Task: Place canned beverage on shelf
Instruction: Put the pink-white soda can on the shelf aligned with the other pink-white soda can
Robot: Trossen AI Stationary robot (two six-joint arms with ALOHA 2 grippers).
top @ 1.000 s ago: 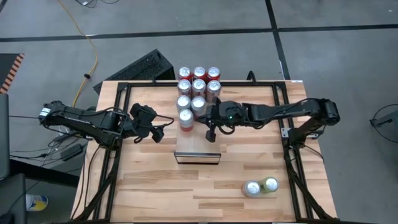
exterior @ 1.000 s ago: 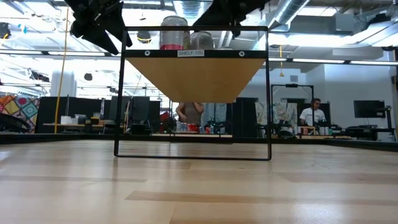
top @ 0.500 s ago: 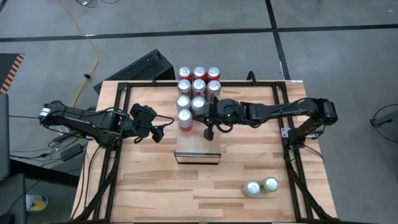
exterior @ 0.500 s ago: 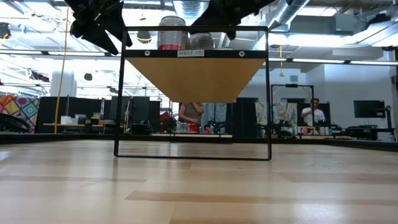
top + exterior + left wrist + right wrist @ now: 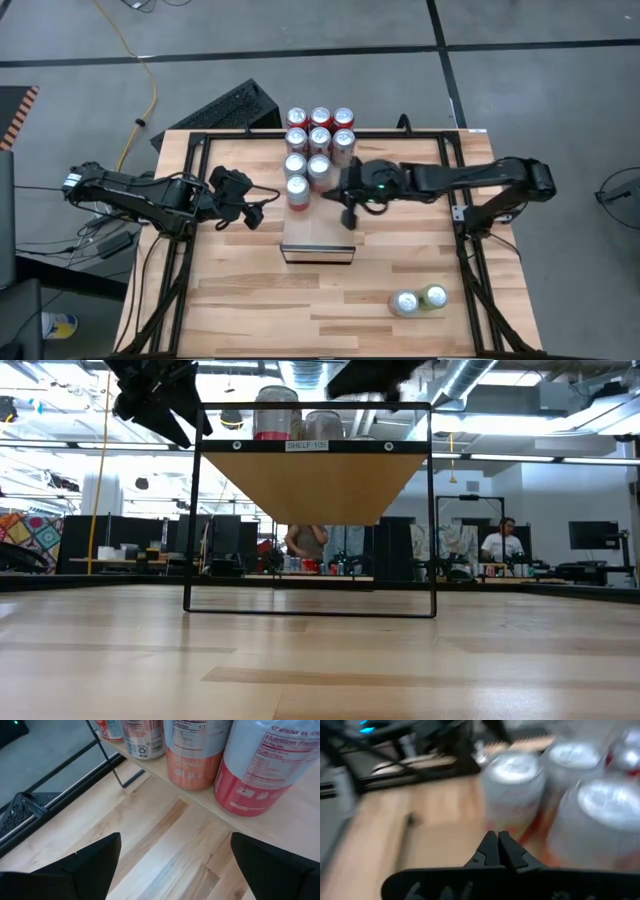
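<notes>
Nine cans (image 5: 318,146) on shelf (image 5: 317,243); right hand (image 5: 349,216) over shelf; two cans (image 5: 418,300) on tabletop.

You see a counter (image 5: 250,290) of pale, matt wood planks. The shelf (image 5: 318,236) has a smooth light wood top. At its 12 o'clock end, cans (image 5: 319,140) show shiny metal lids and glossy printed labels.

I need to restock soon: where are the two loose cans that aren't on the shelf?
In the high view, the two loose silver-topped cans stand side by side on the wooden tabletop, near its front right corner.
</notes>
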